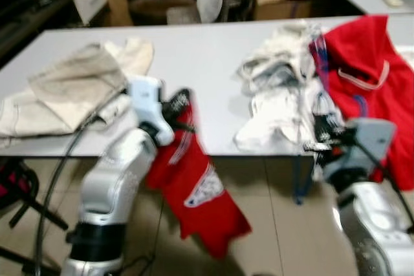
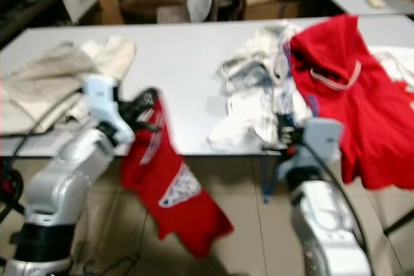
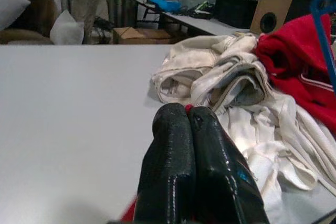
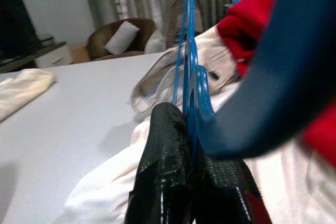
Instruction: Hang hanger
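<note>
White bench [image 1: 194,63]: beige garment [image 1: 65,92] at its left, white clothes [image 1: 278,101] and a red hoodie [image 1: 369,75] at its right. Left gripper [image 1: 181,111]: jaws closed on a red shirt [image 1: 194,185] hanging off the bench's front edge. Right gripper [image 4: 181,145]: jaws clamped on a blue hanger [image 4: 191,61] at the white clothes.

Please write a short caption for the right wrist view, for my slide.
Right gripper shut on a blue hanger, above white clothes on the table.

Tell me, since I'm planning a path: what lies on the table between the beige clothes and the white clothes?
Bare table lies between the beige clothes and the white clothes, seen in both eye views.
</note>
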Controlling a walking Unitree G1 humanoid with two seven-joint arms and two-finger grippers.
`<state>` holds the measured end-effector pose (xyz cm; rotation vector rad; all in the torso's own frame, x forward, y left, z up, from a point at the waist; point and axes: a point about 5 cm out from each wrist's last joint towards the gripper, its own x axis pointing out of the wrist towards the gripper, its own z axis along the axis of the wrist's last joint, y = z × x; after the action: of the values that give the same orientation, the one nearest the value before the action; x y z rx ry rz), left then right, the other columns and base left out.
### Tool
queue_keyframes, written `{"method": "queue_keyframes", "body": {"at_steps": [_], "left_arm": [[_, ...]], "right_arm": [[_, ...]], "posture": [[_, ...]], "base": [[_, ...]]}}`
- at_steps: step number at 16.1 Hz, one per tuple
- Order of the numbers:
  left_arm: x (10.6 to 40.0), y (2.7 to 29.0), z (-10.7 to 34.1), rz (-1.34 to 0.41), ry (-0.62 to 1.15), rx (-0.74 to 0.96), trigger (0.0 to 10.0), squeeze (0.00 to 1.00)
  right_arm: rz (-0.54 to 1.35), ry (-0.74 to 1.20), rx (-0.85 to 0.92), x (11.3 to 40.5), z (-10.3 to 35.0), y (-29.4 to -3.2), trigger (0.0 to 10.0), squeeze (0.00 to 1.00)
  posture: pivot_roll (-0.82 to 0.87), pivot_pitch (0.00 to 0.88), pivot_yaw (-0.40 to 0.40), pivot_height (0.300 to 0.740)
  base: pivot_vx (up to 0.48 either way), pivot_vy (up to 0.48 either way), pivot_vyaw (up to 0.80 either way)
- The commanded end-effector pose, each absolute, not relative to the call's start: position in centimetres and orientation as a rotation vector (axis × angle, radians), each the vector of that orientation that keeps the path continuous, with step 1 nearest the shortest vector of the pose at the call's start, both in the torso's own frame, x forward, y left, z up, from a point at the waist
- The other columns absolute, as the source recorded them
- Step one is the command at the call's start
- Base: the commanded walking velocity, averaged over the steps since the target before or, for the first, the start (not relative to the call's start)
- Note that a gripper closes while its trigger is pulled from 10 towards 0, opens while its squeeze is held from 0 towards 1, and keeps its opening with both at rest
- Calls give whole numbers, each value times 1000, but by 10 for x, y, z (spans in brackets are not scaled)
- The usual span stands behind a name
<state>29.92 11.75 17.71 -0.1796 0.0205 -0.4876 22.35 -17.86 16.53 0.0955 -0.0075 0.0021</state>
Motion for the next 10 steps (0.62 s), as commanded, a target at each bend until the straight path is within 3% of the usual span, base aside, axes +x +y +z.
{"method": "queue_keyframes", "body": {"at_steps": [1,7,10], "left_arm": [[300,129,184,-452,-8,-165,10000,0],[303,126,186,-465,-21,-157,10000,0],[323,121,201,-507,-62,-111,10000,0]], "right_arm": [[37,-28,110,224,171,-171,10000,0],[47,-33,103,225,172,-173,10000,0],[131,-36,70,227,182,-197,10000,0]], "posture": [[-201,7,73,740],[-205,0,60,740],[-201,0,68,740]], "base": [[307,0,0],[304,0,0],[0,0,0]]}}
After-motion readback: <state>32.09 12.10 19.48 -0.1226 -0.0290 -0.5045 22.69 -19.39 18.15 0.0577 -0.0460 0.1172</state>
